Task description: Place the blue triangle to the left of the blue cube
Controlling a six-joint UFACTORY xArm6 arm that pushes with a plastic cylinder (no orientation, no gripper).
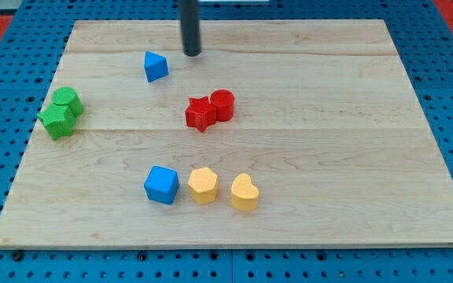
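Observation:
The blue triangle (155, 66) lies near the view's top, left of centre, on the wooden board (329, 141). The blue cube (161, 185) sits near the view's bottom, left of centre, well below the triangle. My tip (192, 53) rests on the board just to the right of and slightly above the blue triangle, with a small gap between them. The rod rises out of the view's top.
A red star (200, 113) and red cylinder (222, 104) touch at mid-board. A yellow hexagon (203, 185) and yellow heart (244, 192) stand right of the blue cube. A green cylinder (68, 101) and green star (56, 120) sit at the left edge.

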